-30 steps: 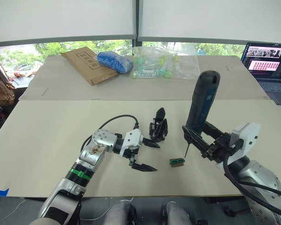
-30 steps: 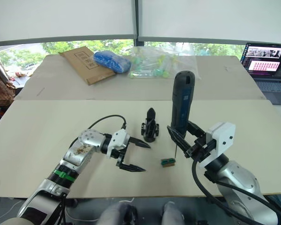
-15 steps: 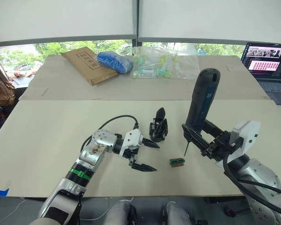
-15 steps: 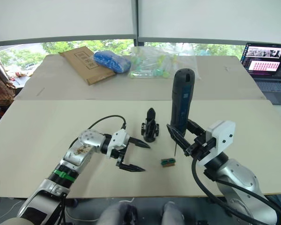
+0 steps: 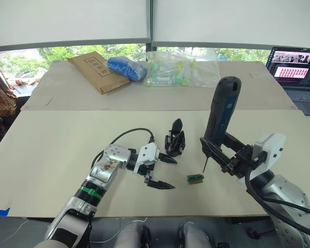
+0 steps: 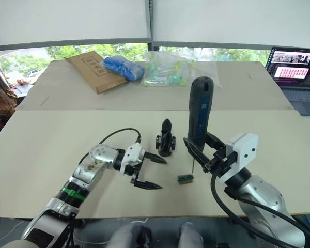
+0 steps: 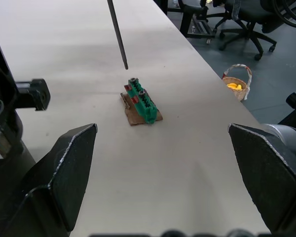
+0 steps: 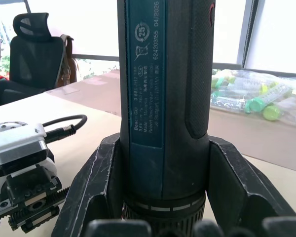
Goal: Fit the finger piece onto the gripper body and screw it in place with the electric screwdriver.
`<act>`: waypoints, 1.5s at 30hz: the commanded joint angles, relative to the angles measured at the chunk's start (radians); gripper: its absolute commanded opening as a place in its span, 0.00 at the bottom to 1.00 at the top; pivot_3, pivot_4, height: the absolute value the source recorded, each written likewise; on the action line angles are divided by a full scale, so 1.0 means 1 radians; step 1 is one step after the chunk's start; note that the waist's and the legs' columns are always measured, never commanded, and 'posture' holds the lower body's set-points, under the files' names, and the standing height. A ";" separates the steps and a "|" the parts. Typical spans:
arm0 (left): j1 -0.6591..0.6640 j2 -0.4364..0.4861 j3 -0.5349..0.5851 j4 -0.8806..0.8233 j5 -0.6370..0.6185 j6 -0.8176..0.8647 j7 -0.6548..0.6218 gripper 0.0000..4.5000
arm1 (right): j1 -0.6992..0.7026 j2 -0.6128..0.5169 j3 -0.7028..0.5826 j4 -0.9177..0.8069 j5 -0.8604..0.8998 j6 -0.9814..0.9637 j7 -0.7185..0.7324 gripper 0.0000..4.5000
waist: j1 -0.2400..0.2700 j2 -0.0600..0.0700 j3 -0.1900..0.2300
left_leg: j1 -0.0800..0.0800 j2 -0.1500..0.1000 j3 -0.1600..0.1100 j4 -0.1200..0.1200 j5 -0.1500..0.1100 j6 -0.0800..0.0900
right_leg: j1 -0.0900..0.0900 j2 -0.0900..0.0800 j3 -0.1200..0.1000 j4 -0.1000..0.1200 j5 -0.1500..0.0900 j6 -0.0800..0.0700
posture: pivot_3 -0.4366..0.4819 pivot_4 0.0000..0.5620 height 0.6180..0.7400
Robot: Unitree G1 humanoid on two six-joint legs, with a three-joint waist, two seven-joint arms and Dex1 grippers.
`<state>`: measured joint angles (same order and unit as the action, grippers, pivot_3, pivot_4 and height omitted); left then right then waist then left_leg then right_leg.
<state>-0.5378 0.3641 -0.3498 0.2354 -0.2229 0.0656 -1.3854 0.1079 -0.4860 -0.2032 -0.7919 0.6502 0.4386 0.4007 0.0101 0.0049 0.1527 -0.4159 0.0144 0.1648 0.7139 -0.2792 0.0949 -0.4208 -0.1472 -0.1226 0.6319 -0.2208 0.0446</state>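
Two black fingers of the right gripper [image 5: 217,150] are clamped around the upright electric screwdriver [image 5: 221,111], its bit poised just above the small green block [image 5: 195,178], while the left gripper [image 5: 162,172] is held wide apart and empty beside the gripper body [image 5: 175,140] standing on the table [image 5: 51,150].
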 commanded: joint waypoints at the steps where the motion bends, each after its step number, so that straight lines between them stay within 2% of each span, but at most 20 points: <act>1: -0.006 -0.009 -0.002 -0.005 0.004 -0.022 0.005 1.00 | -0.012 -0.004 -0.008 -0.049 0.019 -0.010 -0.003 0.42 | 0.000 0.000 0.000 | 0.000 0.000 0.000 0.000 0.000 0.000 | 0.000 0.000 0.000 0.000 0.000 0.000 | 0.48 0.27 0.93; 18: -0.011 -0.013 0.003 -0.021 0.005 -0.012 0.003 1.00 | -0.034 -0.009 0.005 -0.067 0.018 0.019 -0.036 0.42 | 0.000 0.000 0.000 | 0.000 0.000 0.000 0.000 0.000 0.000 | 0.000 0.000 0.000 0.000 0.000 0.000 | 0.48 0.27 0.93; 23: -0.010 -0.011 0.003 -0.026 0.005 -0.009 0.003 1.00 | -0.015 -0.015 -0.013 -0.053 0.018 0.004 -0.018 0.42 | 0.000 0.000 0.000 | 0.000 0.000 0.000 0.000 0.000 0.000 | 0.000 0.000 0.000 0.000 0.000 0.000 | 0.48 0.27 0.93; 31: -0.019 -0.013 0.006 -0.020 0.002 -0.008 0.001 1.00 | 0.050 0.025 0.036 -0.035 -0.056 -0.060 0.012 0.42 | 0.000 0.000 0.000 | 0.000 0.000 0.000 0.000 0.000 0.000 | 0.000 0.000 0.000 0.000 0.000 0.000 | 0.48 0.27 0.93; 45: -0.021 -0.014 0.008 -0.014 0.001 -0.010 0.002 1.00 | 0.074 0.023 -0.031 -0.077 -0.027 -0.066 0.038 0.42 | 0.000 0.000 0.000 | 0.000 0.000 0.000 0.000 0.000 0.000 | 0.000 0.000 0.000 0.000 0.000 0.000 | 0.48 0.27 0.93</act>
<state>-0.5447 0.3541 -0.3507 0.2356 -0.2099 0.0655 -1.3850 0.1948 -0.4623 -0.1909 -0.7982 0.5855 0.4137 0.4363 0.0104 0.0048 0.1527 -0.4159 0.0144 0.1647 0.7139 -0.2793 0.0949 -0.4207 -0.1473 -0.1226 0.6318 -0.2208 0.0446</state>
